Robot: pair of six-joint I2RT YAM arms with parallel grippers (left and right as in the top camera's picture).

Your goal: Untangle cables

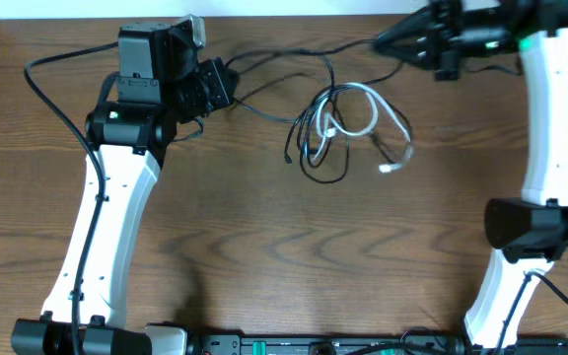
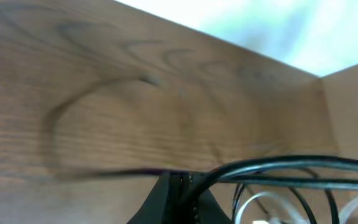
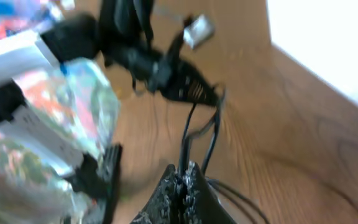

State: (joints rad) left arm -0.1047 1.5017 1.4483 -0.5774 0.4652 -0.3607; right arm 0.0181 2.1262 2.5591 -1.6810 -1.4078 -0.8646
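The cables (image 1: 338, 123) hang in a loose tangle over the table's far middle: thin black loops wound through a white cable (image 1: 363, 110) with a small white plug (image 1: 388, 168). My left gripper (image 1: 233, 87) is left of the tangle, shut on a black cable (image 2: 272, 167) that runs off to the right. White loops (image 2: 257, 202) show beside it in the left wrist view. My right gripper (image 1: 381, 42) is at the far right, shut on a black cable (image 3: 188, 134) that leads toward the left gripper (image 3: 166, 74). A black strand (image 1: 304, 54) stretches between the two grippers.
The table's far edge (image 1: 294, 12) runs just behind both grippers. Both white arms (image 1: 106, 217) stand at the table's sides, with their own thick black wires (image 1: 52, 99). Bare wood (image 1: 304, 247) lies in front of the tangle.
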